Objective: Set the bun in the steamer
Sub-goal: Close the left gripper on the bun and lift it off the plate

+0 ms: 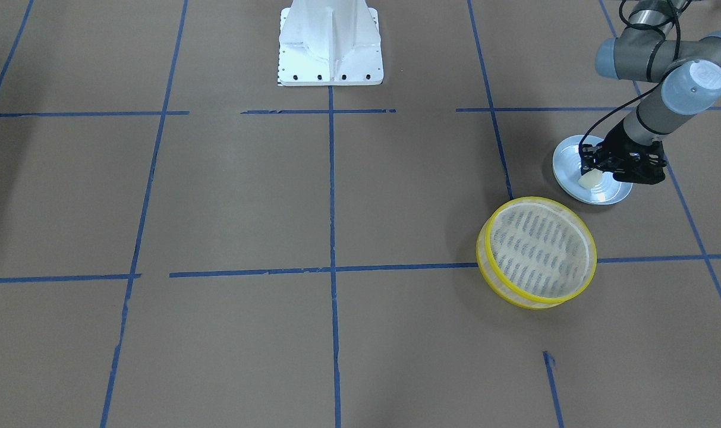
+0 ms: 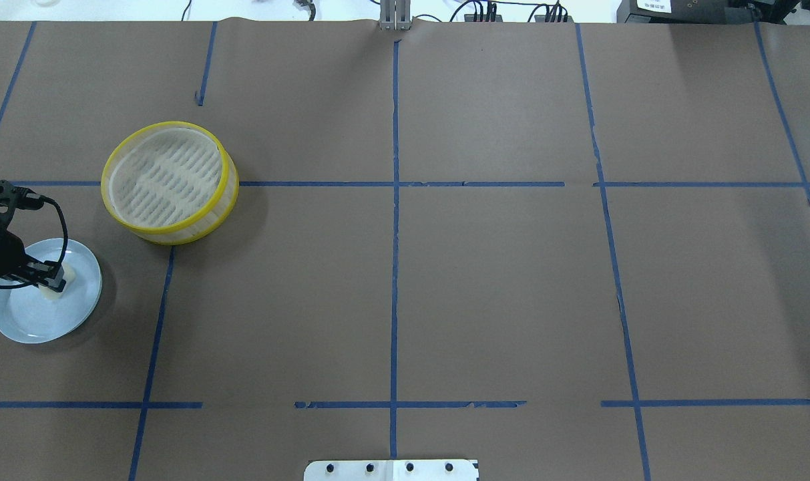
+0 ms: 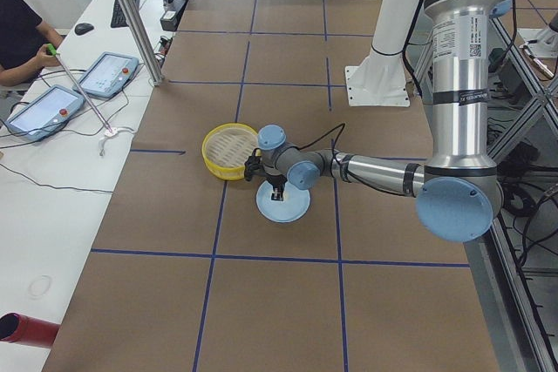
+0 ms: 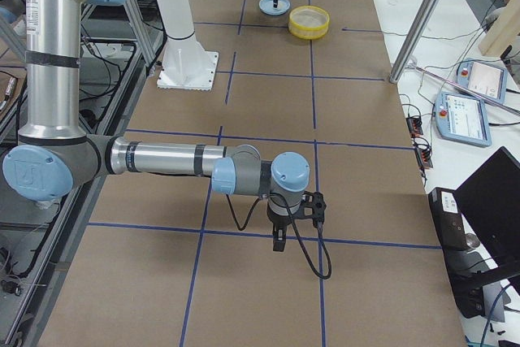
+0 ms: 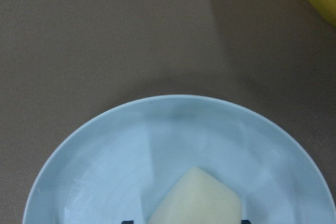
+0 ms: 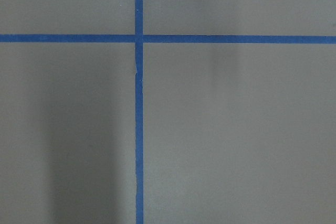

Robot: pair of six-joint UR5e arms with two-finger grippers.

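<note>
The cream-white bun [image 1: 590, 179] lies on a pale blue plate [image 1: 604, 193] at the table's left end. My left gripper [image 1: 592, 171] is down on the plate with its fingers on either side of the bun, closing on it. In the left wrist view the bun [image 5: 202, 198] sits low on the plate [image 5: 131, 145], with dark fingertips just showing beside it. The yellow-rimmed steamer [image 1: 491, 270] stands empty next to the plate, farther from the robot; it also shows in the overhead view [image 2: 171, 230]. My right gripper [image 4: 279, 241] hangs over bare table far away; I cannot tell whether it is open or shut.
The white robot base [image 1: 330, 47] stands at the table's near-robot edge. Blue tape lines [image 6: 138, 129] cross the brown table. Tablets and an operator [image 3: 17, 32] are on a side bench beyond the table.
</note>
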